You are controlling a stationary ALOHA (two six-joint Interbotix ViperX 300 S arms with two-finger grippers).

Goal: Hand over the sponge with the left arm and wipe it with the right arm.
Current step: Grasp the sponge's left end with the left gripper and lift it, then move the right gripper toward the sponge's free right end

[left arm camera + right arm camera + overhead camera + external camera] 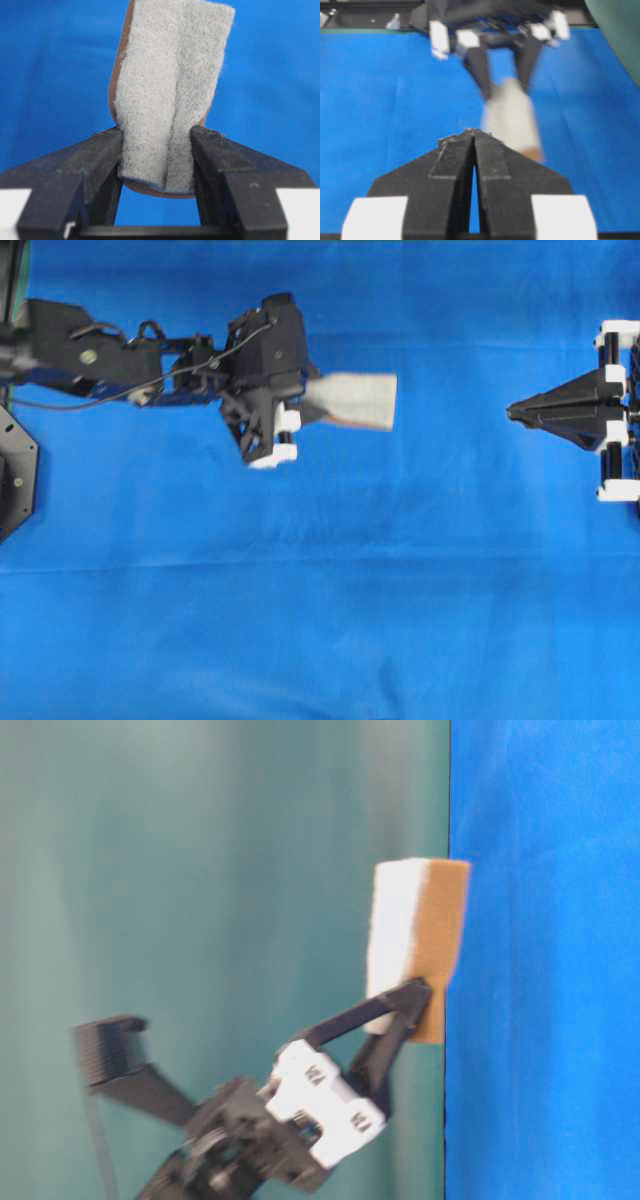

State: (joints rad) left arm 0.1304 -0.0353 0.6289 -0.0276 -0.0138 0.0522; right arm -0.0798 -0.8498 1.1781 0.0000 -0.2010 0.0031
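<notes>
The small rectangular sponge (352,400), grey-white fibrous face over a thin orange-brown layer, is gripped at its near end by the left arm's black two-fingered pincer (156,150). The fingers (102,150) are seen pressing into the soft sides, so that a crease is formed along the grey face. Most of the sponge is left projecting beyond the fingertips, presumably so that a free end is offered for the handover. The sponge is carried clear of the blue cloth-covered worktop (320,620), pointing toward the right arm.

The right arm's black pointed pincer (512,412), on the arm with white blocks, is clenched with nothing between its fingers. It is placed well apart from the sponge, tip facing the sponge's free end. It is judged that this pincer must be released before the sponge can be taken.

Motion blur is noted on the left arm (150,355).
</notes>
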